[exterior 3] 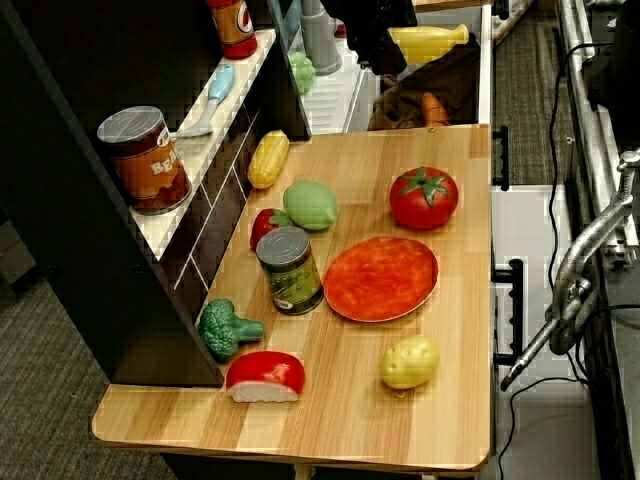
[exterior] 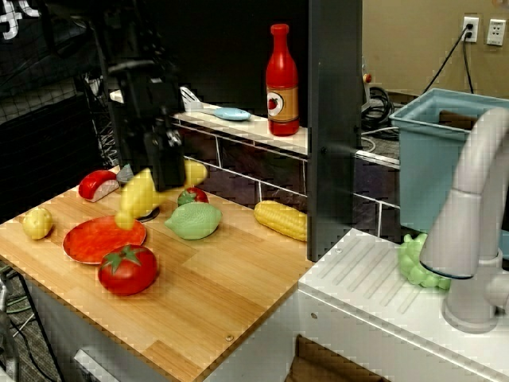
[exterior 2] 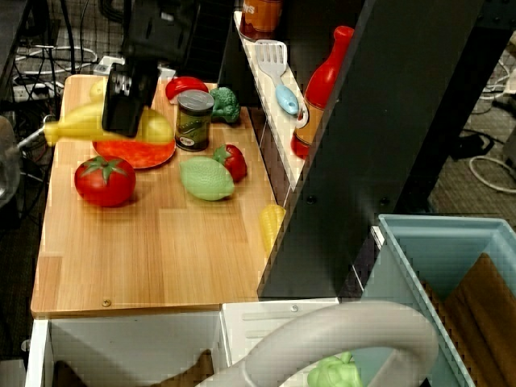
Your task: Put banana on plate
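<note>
My gripper (exterior: 165,177) is shut on the yellow banana (exterior: 137,196) near its middle and holds it in the air. In the side view the banana (exterior 2: 76,126) hangs over the back part of the orange-red plate (exterior 2: 141,155), its thin end pointing away from the shelf. The plate (exterior: 91,243) lies flat on the wooden counter with nothing on it. In the top view the plate (exterior 3: 380,280) is in the middle of the counter, and the banana (exterior 3: 430,42) and gripper (exterior 3: 385,55) show at the upper edge.
A red tomato (exterior 3: 424,197) sits beside the plate, with a green can (exterior 3: 290,270), strawberry (exterior 3: 265,222), green lime (exterior 3: 311,204) and corn cob (exterior 3: 267,158) on its shelf side. A lemon (exterior 3: 409,362), red-and-white slice (exterior 3: 265,375) and broccoli (exterior 3: 225,328) lie beyond the plate.
</note>
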`<state>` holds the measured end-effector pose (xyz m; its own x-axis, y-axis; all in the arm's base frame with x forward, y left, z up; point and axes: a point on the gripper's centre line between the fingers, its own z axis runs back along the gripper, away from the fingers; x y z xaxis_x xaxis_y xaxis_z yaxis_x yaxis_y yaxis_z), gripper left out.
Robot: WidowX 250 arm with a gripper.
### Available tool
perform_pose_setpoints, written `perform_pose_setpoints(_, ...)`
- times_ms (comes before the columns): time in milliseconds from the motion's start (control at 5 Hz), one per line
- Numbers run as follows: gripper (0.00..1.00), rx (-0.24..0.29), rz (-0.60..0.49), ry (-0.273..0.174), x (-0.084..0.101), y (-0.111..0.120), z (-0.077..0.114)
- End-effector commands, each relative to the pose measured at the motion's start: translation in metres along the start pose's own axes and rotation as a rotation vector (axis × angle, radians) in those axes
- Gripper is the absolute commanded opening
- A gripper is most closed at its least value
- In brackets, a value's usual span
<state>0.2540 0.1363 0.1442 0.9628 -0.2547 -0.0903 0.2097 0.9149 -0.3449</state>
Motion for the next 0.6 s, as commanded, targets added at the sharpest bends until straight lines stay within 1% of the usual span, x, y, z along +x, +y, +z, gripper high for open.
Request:
perform_pose_setpoints(0, 0.00, 0.247, 0.009, -0.133, 0.009, 0.015, 0.018)
perform_pose_setpoints(200, 0.00, 0.278, 0.051, -0.124, 0.023, 0.046, 0.026)
perform_pose_setpoints(400, 0.00, 0.248, 0.141, -0.147, 0.017, 0.093, 0.037)
